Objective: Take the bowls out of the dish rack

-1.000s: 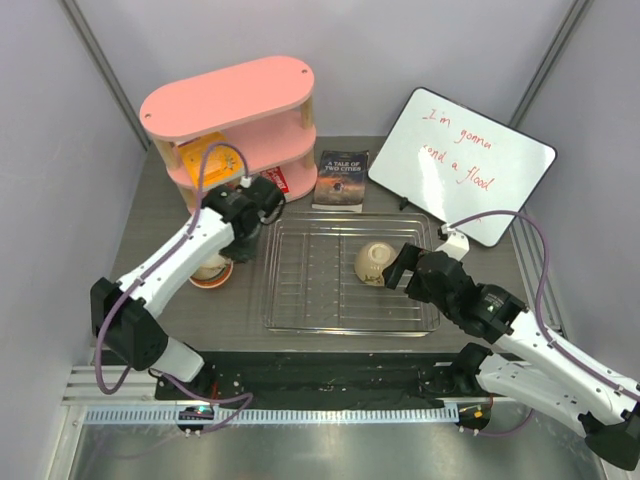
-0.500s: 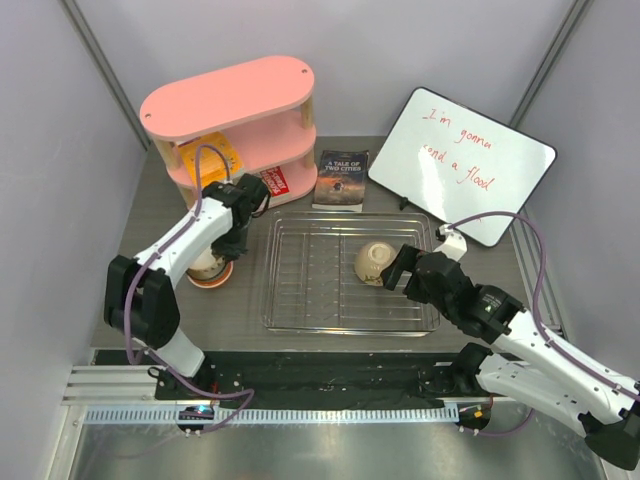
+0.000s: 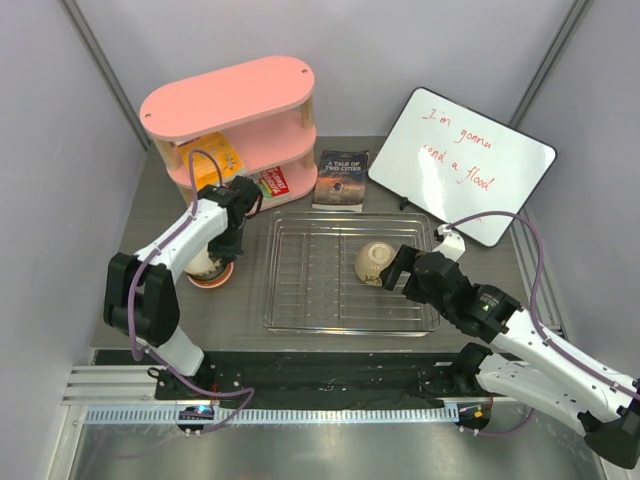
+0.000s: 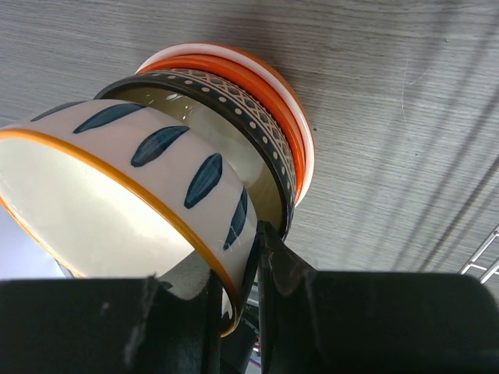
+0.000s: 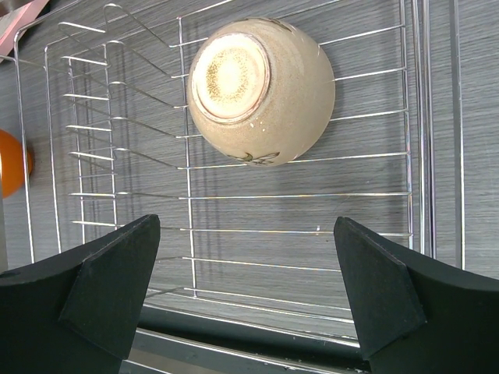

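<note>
At the near side of the table [image 3: 230, 320], the right gripper [image 5: 245, 257] hangs with its jaws spread wide and nothing between them, over the right part of the dish rack [image 3: 320, 290]. One beige bowl [image 5: 261, 89] lies in the rack's right half, tipped over so that its round foot faces the right wrist camera, its body resting on the thin wires. The rest of the rack visible around it is bare wire.

Left of the rack, on the table, the left gripper [image 4: 242, 265] pinches the wall of a white bowl [image 4: 117, 195] painted with blue leaf marks and edged in orange. One finger sits inside the rim, the other outside. The bowl is tilted over a stack: a dark bowl [image 4: 234, 101] with a dotted pattern nested in an orange bowl [image 4: 273, 86]. Whether the white bowl touches the dark one cannot be told.

Farther back lie a book [image 3: 341, 180] flat on the table, a pink shelf unit [image 3: 230, 100] at the left rear and a whiteboard [image 3: 460, 165] with red handwriting at the right rear.
</note>
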